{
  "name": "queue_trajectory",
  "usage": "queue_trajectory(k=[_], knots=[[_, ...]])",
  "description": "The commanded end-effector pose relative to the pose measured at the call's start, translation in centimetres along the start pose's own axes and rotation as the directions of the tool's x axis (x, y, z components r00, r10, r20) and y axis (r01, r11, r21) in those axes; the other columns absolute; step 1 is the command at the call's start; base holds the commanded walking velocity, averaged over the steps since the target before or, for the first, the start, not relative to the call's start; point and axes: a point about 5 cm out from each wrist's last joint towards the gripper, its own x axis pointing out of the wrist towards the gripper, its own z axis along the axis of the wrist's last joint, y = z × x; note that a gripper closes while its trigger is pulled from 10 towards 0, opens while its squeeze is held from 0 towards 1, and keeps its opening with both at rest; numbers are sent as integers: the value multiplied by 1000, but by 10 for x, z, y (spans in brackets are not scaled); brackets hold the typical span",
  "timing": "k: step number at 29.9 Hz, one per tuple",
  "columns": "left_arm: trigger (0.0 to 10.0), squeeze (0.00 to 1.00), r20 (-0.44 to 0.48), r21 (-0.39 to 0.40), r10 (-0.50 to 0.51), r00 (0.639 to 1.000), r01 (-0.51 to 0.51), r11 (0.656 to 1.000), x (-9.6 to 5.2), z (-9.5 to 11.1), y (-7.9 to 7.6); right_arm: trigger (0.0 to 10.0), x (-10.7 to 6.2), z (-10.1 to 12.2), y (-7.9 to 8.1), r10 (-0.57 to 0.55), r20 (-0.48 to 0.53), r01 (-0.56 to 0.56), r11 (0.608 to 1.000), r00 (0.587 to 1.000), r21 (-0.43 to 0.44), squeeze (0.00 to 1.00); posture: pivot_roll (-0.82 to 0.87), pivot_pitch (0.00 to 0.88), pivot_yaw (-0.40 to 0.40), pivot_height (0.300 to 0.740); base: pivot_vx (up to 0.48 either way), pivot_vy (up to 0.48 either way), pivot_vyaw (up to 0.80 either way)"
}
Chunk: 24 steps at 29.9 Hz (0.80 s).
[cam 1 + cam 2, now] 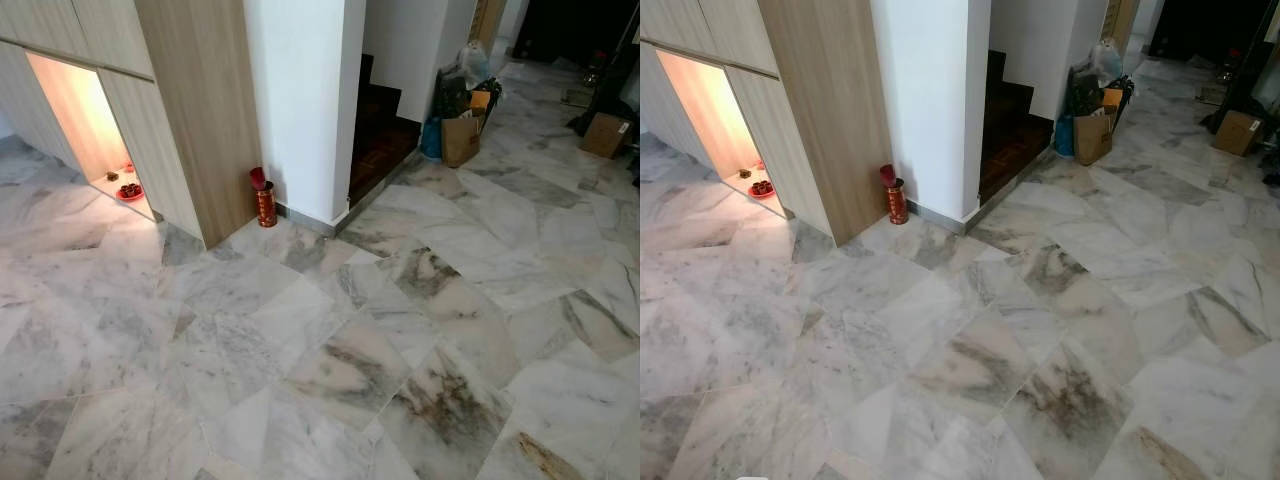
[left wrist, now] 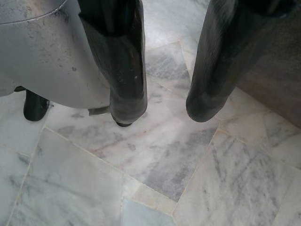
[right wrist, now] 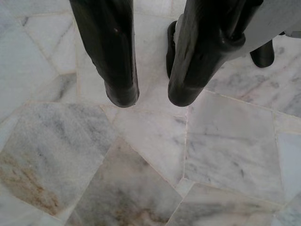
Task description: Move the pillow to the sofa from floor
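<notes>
- Marble floor (image 1: 330,340) across the near scene; red canister (image 1: 265,203) at the foot of a white pillar (image 1: 300,100), paper bag (image 1: 460,138) far right.
- Left gripper (image 2: 167,106) and right gripper (image 3: 151,96) hanging over tiles, fingers spread, empty.
- Pillow's whereabouts: cannot tell.

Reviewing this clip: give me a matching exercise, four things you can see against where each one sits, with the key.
Things
1. red cylinder
2. brown paper bag
3. cardboard box
4. red dish

Places
A. in the lit niche under the wooden cabinet
B. on the floor far off to the right, beyond the paper bag
C. on the floor where the wooden panel meets the white pillar
D. beside the dark stairs, among other bags

Pairs: 1-C, 2-D, 3-B, 4-A
</notes>
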Motion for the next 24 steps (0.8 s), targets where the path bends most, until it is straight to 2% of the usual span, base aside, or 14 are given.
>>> queue_trajectory(k=[1, 5, 6, 8, 17, 24], knots=[[10000, 0, -13, -5, 59, 998, -59, 998, -4, -6, 16, 10000, 6, 7, 17, 94, -104, -92, 996, 990, 23, 0, -11, 0, 34, 740, 0, 0, 0], [10000, 0, -23, -14, 65, 998, -65, 998, -5, -9, 19, 10000, 6, 9, 16, 92, -107, -92, 996, 990, 6, 0, -17, 0, 49, 740, 0, 0, 0], [10000, 0, -13, -15, 72, 997, -72, 997, -5, -6, 22, 10000, 8, 18, 10, 71, -97, -73, 997, 993, -16, 0, -17, 0, 25, 740, 0, 0, 0], [10000, 0, -4, -14, 74, 997, -74, 997, -5, -3, 22, 10000, 9, 23, 9, 68, -90, -71, 997, 994, -29, 0, -10, 0, 17, 740, 0, 0, 0], [10000, 0, -4, -30, 93, 996, -93, 995, -6, -5, 26, 10000, 11, 29, 11, 73, -85, -74, 997, 994, -9, 0, -4, 0, 14, 740, 0, 0, 0], [10000, 0, -10, -20, 87, 996, -87, 996, -5, -7, 22, 10000, 11, 32, 11, 84, -86, -87, 995, 993, -39, 0, -21, 0, -3, 740, 0, 0, 0]])
